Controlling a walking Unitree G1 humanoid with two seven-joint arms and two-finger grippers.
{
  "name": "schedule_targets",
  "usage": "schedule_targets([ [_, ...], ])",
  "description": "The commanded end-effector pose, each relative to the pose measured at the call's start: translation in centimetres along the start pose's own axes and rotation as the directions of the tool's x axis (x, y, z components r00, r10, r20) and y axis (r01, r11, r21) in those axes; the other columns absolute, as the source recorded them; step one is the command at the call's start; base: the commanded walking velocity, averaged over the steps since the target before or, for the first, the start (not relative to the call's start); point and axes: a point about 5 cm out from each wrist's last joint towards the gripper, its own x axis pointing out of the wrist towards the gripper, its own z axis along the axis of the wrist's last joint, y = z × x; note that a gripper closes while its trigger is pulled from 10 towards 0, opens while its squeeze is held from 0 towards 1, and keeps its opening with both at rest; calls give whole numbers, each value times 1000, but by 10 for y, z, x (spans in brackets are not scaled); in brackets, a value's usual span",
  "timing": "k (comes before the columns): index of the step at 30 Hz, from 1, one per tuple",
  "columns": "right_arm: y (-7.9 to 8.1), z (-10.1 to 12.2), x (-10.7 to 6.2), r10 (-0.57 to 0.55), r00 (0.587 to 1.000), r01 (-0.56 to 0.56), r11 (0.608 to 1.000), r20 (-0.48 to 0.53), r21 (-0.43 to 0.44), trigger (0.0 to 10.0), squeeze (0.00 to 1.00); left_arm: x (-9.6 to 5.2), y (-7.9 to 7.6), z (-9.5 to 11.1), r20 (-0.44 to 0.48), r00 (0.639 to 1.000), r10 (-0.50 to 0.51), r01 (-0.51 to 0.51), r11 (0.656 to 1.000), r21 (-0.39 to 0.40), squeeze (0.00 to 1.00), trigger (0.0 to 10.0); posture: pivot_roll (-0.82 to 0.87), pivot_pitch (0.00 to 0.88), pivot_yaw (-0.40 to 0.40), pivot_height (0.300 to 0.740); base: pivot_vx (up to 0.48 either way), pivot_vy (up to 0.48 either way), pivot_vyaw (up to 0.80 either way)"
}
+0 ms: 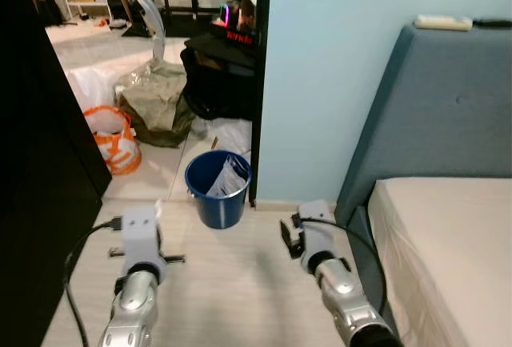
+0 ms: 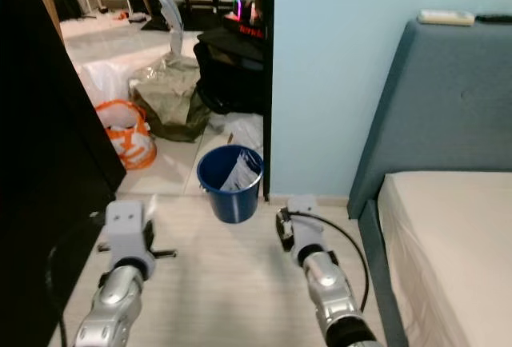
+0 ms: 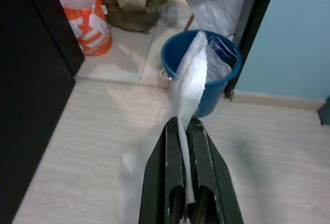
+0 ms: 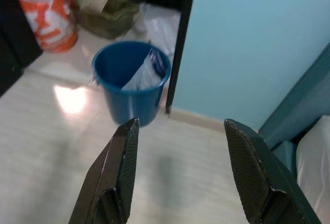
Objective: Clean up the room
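Observation:
A blue bucket [image 1: 218, 187] with crumpled white and blue wrapping in it stands on the floor by a black door post [image 1: 260, 83]. In the left wrist view my left gripper [image 3: 186, 123] is shut on a long strip of white tissue [image 3: 190, 90], which sticks out past the fingertips toward the bucket [image 3: 201, 74]. The gripper is held high over the pale floor, a short way in front of the bucket. My right gripper [image 4: 180, 123] is open with nothing between its fingers, and the bucket [image 4: 131, 79] lies ahead of it. Both silver arms [image 1: 138, 283] reach forward in the eye views.
A tall black cabinet [image 1: 40, 163] lines the left side. A bed [image 1: 448, 259] with a grey-blue headboard [image 1: 448, 107] fills the right. Beyond the bucket lie an orange-and-white bag [image 1: 112, 135], an olive sack [image 1: 160, 103], a white plastic bag [image 1: 232, 133] and a black bag [image 1: 220, 75].

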Motion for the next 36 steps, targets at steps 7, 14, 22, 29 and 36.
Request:
schedule_targets([
  [7,8,-4,0,15,1000,-15,1000,-15,18,10000,0,-1,6,-6,-24,1000,18,-18,1000,15,0,10000,77,112,-33,740,323,0,0],
  [14,8,-3,0,15,1000,-14,1000,-13,18,10000,0,-1,6,-6,-25,1000,17,-16,1000,16,0,10000,75,113,-30,740,322,0,0],
  [22,8,-4,-2,11,1000,-11,1000,-13,19,10000,0,-2,5,-6,-25,1000,12,-12,1000,16,0,10000,73,117,-26,740,323,0,0],
  [29,6,-5,-2,9,1000,-8,1000,-14,19,10000,0,-3,4,-8,-28,1000,10,-10,1000,15,0,10000,73,115,-29,740,322,0,0],
  [36,6,-4,-1,8,1000,-8,1000,-12,18,10000,0,-3,4,-7,-26,1000,13,-13,1000,13,0,10000,73,116,-28,740,322,0,0],
])
